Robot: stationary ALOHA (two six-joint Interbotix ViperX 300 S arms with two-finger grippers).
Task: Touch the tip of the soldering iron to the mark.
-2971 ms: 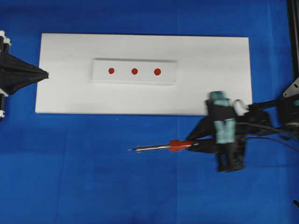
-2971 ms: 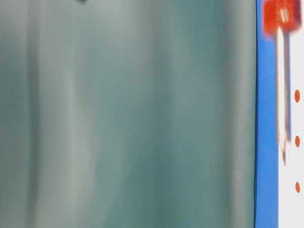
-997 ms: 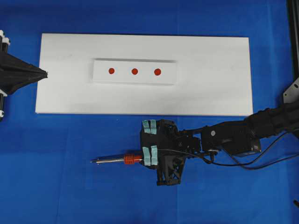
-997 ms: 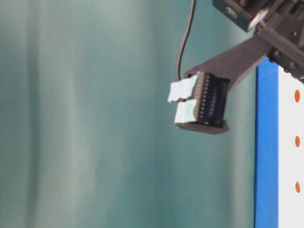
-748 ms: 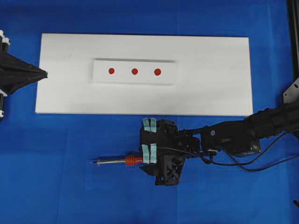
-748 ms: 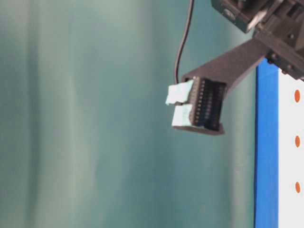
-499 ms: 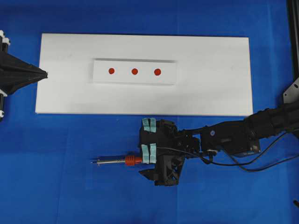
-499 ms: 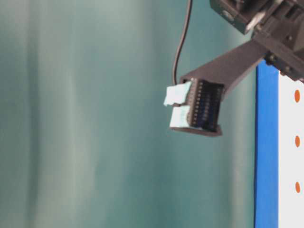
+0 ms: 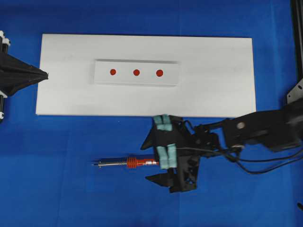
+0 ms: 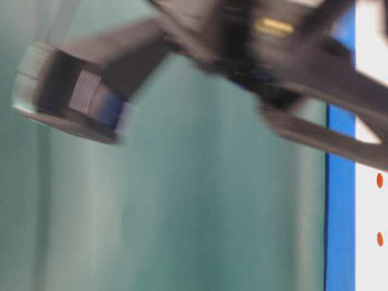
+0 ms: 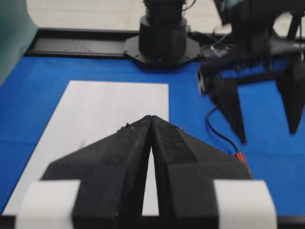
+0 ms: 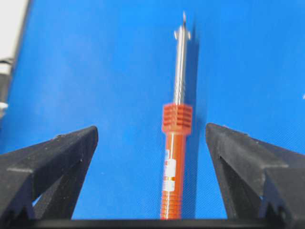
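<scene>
The blue tabletop (image 9: 57,189) carries a white board (image 9: 218,85) along its far edge, bearing a raised strip with three red marks (image 9: 136,72). The right gripper (image 9: 166,156) has just spread its jaws wide, releasing the soldering iron (image 9: 127,163), which now lies flat near the front edge, well apart from the marks. The left gripper (image 11: 150,125) rests with jaws closed.

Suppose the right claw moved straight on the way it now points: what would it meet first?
Probably nothing. The right claw stands open with the iron lying between its jaws, pointing the same way; beyond lies only blue cloth, though height above it is unclear.
</scene>
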